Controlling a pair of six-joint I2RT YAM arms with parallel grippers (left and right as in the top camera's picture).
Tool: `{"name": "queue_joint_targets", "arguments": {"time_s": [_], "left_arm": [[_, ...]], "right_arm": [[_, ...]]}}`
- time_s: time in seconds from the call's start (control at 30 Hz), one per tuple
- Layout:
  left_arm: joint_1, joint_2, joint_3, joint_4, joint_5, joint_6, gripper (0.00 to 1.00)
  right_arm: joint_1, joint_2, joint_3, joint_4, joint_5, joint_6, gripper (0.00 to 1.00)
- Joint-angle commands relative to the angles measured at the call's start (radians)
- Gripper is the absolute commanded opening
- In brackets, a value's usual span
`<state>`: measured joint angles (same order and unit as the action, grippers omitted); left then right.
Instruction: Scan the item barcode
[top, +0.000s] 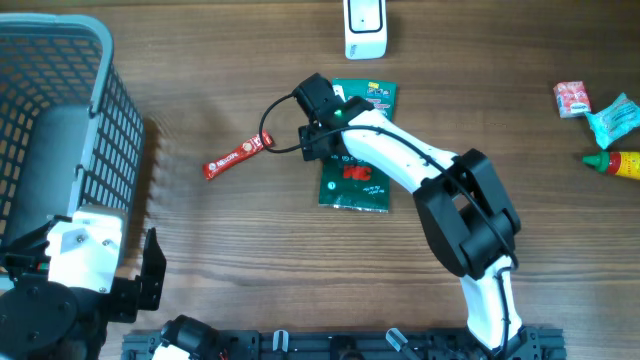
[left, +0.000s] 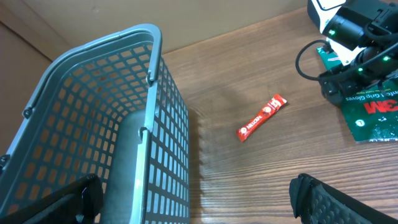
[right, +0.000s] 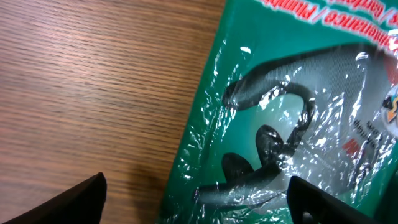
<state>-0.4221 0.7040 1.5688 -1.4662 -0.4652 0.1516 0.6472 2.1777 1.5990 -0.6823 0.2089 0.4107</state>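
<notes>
The item, a flat green plastic glove package (top: 358, 185), lies on the wooden table below the white barcode scanner (top: 365, 28). My right gripper (top: 312, 122) hovers low over the package's left edge, open, with nothing between its fingers. The right wrist view shows the crinkled green package (right: 292, 93) lying under the open gripper (right: 199, 205), partly on bare wood. My left gripper (top: 150, 270) rests at the near left beside the basket, open and empty. In the left wrist view the gripper (left: 199, 205) spans the basket wall, and the package (left: 373, 115) lies at the far right.
A grey plastic basket (top: 100, 60) fills the left side, close in the left wrist view (left: 93, 53). A red sachet (top: 238, 155) lies left of the package. A pink packet (top: 572, 98), a teal packet (top: 615, 120) and a yellow bottle (top: 620, 162) sit at the right edge.
</notes>
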Motion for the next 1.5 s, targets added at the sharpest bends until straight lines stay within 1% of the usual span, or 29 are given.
{"name": "queue_joint_targets", "arguments": {"time_s": [0.0, 0.03, 0.1, 0.17, 0.3, 0.4, 0.47, 0.53, 0.57, 0.6, 0.63, 0.67, 0.77, 0.87, 0.97, 1.03, 1.1, 1.13, 1.17, 1.23, 1.27, 1.37, 1.47], "left_arm": [[0.008, 0.005, 0.002, 0.002, 0.008, -0.009, 1.0], [0.008, 0.005, 0.002, 0.002, 0.008, -0.009, 1.0], [0.008, 0.005, 0.002, 0.002, 0.008, -0.009, 1.0], [0.008, 0.005, 0.002, 0.002, 0.008, -0.009, 1.0], [0.008, 0.005, 0.002, 0.002, 0.008, -0.009, 1.0], [0.008, 0.005, 0.002, 0.002, 0.008, -0.009, 1.0], [0.008, 0.005, 0.002, 0.002, 0.008, -0.009, 1.0], [0.008, 0.005, 0.002, 0.002, 0.008, -0.009, 1.0], [0.008, 0.005, 0.002, 0.002, 0.008, -0.009, 1.0], [0.008, 0.005, 0.002, 0.002, 0.008, -0.009, 1.0], [0.008, 0.005, 0.002, 0.002, 0.008, -0.009, 1.0], [0.008, 0.005, 0.002, 0.002, 0.008, -0.009, 1.0], [0.008, 0.005, 0.002, 0.002, 0.008, -0.009, 1.0], [0.008, 0.005, 0.002, 0.002, 0.008, -0.009, 1.0], [0.008, 0.005, 0.002, 0.002, 0.008, -0.009, 1.0], [0.008, 0.005, 0.002, 0.002, 0.008, -0.009, 1.0], [0.008, 0.005, 0.002, 0.002, 0.008, -0.009, 1.0], [0.008, 0.005, 0.002, 0.002, 0.008, -0.009, 1.0], [0.008, 0.005, 0.002, 0.002, 0.009, -0.009, 1.0], [0.008, 0.005, 0.002, 0.002, 0.008, -0.009, 1.0], [0.008, 0.005, 0.002, 0.002, 0.008, -0.009, 1.0], [0.008, 0.005, 0.002, 0.002, 0.008, -0.009, 1.0], [0.008, 0.005, 0.002, 0.002, 0.008, -0.009, 1.0]], "right_arm": [[0.002, 0.011, 0.003, 0.009, 0.062, 0.057, 0.94], [0.002, 0.012, 0.003, 0.009, 0.062, 0.061, 0.93], [0.002, 0.021, 0.003, 0.011, 0.066, 0.061, 0.89], [0.002, 0.04, 0.003, 0.011, 0.085, 0.06, 0.81], [0.007, 0.082, 0.003, -0.01, 0.109, 0.06, 0.79], [0.007, 0.108, 0.003, -0.031, 0.11, 0.063, 0.75], [0.006, 0.117, 0.003, -0.05, 0.109, 0.064, 0.65], [0.006, 0.117, 0.003, -0.079, 0.103, 0.073, 0.52], [0.006, 0.117, 0.003, -0.095, 0.087, 0.074, 0.41], [0.006, 0.117, 0.003, -0.108, 0.063, 0.073, 0.32], [0.006, 0.117, 0.004, -0.116, 0.018, 0.058, 0.15], [0.006, 0.117, 0.004, -0.116, -0.018, 0.051, 0.05], [0.002, 0.102, 0.025, -0.138, -0.061, 0.035, 0.04], [-0.002, 0.057, 0.083, -0.209, -0.062, 0.026, 0.04], [-0.011, -0.021, 0.137, -0.241, -0.163, -0.075, 0.04], [-0.026, -0.076, 0.161, -0.242, -0.306, -0.153, 0.04], [-0.046, -0.125, 0.171, -0.244, -0.431, -0.195, 0.04], [-0.066, -0.155, 0.171, -0.251, -0.538, -0.217, 0.04], [-0.077, -0.165, 0.171, -0.256, -0.599, -0.233, 0.04], [-0.12, -0.181, 0.171, -0.281, -0.844, -0.29, 0.04], [-0.138, -0.181, 0.171, -0.291, -0.931, -0.31, 0.05], [-0.188, -0.173, 0.154, -0.298, -1.09, -0.332, 0.04], [-0.234, -0.172, 0.11, -0.271, -1.156, -0.328, 0.04]]}}
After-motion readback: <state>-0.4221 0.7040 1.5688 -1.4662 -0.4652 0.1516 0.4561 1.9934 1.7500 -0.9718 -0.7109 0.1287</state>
